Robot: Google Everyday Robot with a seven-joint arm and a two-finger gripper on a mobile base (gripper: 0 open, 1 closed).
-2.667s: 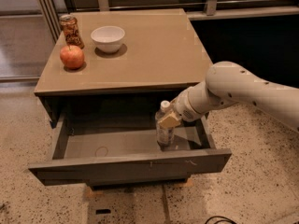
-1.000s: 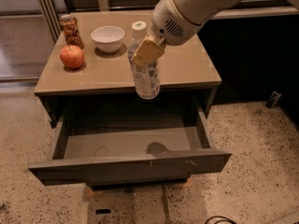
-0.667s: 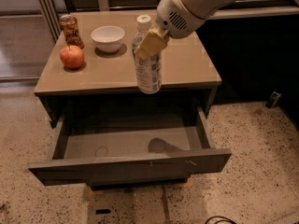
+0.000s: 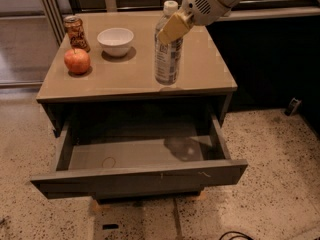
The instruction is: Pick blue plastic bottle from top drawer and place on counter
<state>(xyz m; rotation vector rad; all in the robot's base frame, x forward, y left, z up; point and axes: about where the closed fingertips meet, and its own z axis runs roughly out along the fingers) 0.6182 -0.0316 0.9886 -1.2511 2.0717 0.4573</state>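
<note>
The blue plastic bottle [image 4: 168, 51], clear with a white cap and a pale label, is upright over the front middle of the counter [image 4: 200, 69], its base at or just above the surface. My gripper [image 4: 172, 26] reaches in from the upper right and is shut on the bottle's upper part, with a tan finger [image 4: 173, 28] across its shoulder. The top drawer [image 4: 140, 176] stands pulled open below the counter and is empty inside.
On the counter's left part stand a reddish-brown patterned can [image 4: 76, 33], a red apple [image 4: 77, 61] and a white bowl [image 4: 115, 41]. Speckled floor surrounds the cabinet. A dark wall unit stands to the right.
The bottle was lifted out of the drawer, carried up over the counter, and has now moved farther back over the counter top. The drawer stays open.
</note>
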